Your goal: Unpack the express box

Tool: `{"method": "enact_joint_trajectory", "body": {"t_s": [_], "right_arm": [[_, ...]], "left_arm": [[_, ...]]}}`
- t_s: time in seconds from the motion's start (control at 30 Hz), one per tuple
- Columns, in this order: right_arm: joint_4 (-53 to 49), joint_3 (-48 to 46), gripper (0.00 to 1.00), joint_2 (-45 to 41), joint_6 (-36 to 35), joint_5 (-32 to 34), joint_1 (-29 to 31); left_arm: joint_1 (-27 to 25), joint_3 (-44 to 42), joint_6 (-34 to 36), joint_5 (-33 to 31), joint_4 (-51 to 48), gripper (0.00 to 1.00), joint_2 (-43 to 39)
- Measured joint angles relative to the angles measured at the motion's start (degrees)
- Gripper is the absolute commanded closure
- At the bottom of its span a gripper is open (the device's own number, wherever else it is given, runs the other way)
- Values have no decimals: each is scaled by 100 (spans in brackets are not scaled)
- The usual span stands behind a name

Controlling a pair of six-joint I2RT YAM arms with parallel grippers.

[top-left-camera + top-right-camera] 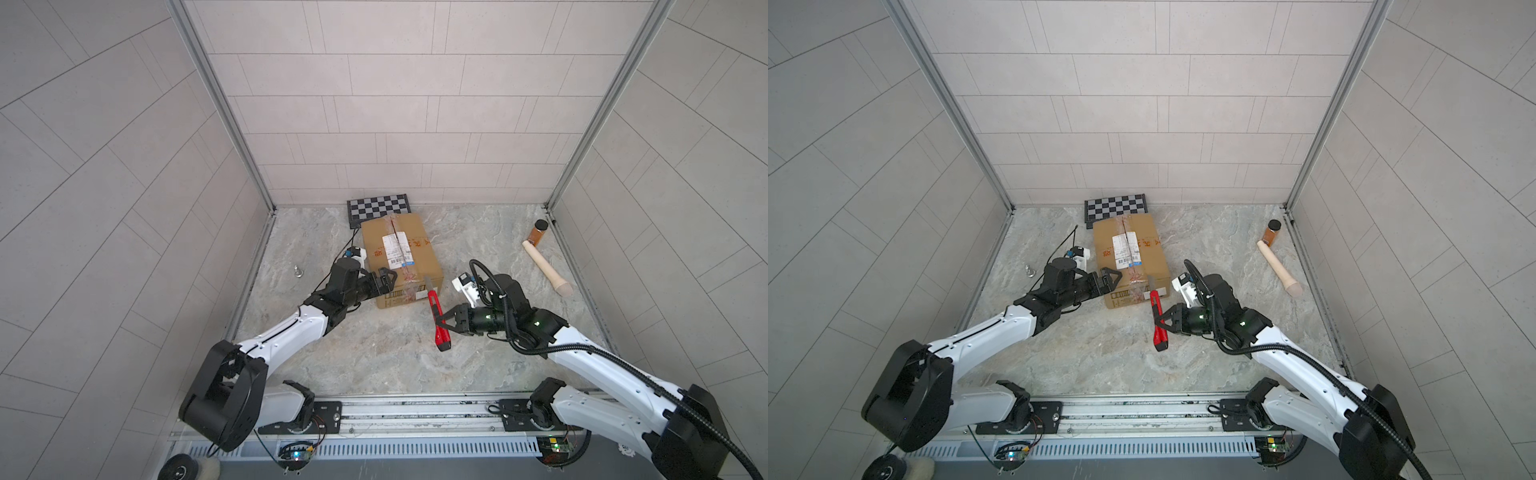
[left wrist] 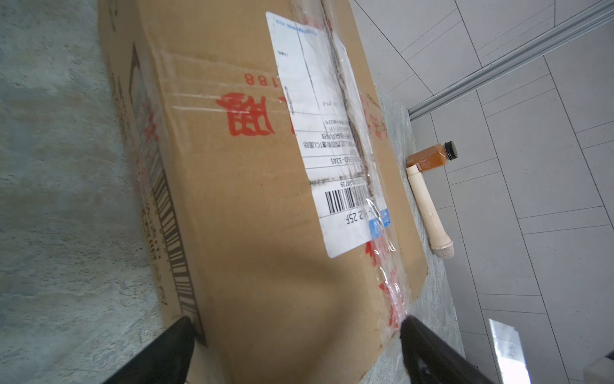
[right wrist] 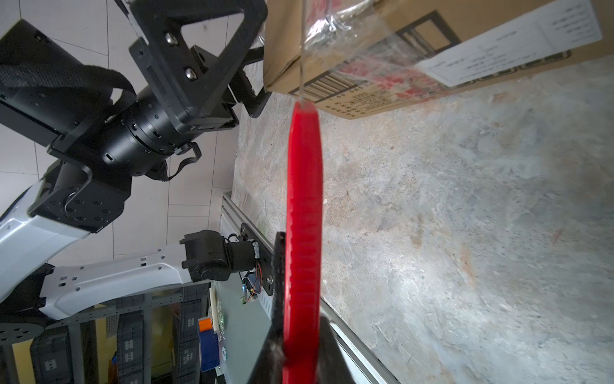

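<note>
So I'm at the tape-cutting part of unpacking the express box point(image 1: 401, 257). It sits on the table point(image 1: 374, 357) right in front of both my grippers, flaps down. My right gripper point(image 1: 444, 324) is pinched tight on the red utility knife point(image 1: 434, 305). The blade point(image 1: 427, 282) sticks out ahead of it, up against the box's nearest top edge, right by the bunched-up clear tape point(image 3: 349, 40). I can't tell if it's biting in or just touching. My left gripper point(image 1: 385, 282) is spread wide with its fingers point(image 2: 428, 349) straddling the box's near corner, gripping nothing as far as I can see. I reckon it's there to brace. Next move, as I see it, is to run the blade shallow along the taped seam, away from the right gripper, while the left one stops the box sliding. The seam under the white label point(image 2: 319, 133) looks ragged, maybe partly slit, not sure. Other stuff: a checkered board point(image 1: 380, 208) sits just beyond the box. An amber bottle point(image 1: 539, 232) and a pale microphone are well off to the outer side of my right gripper, and there's a small metal bit point(image 1: 298, 271) out past my left. None of it blocks anything. My own left fingers sitting close to that blade are the real worry.
</note>
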Motion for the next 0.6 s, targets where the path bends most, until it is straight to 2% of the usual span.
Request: {"method": "enact_joint_trajectory", "body": {"t_s": [0.37,0.6], "right_arm": [[332,-531,100,118,295,-92,24],[553,-560,100,138,376,-103,24]], "left_arm": [[0,-2,-26,-24,4,0,-2],[0,-2,-28,-22,15,0,0]]}}
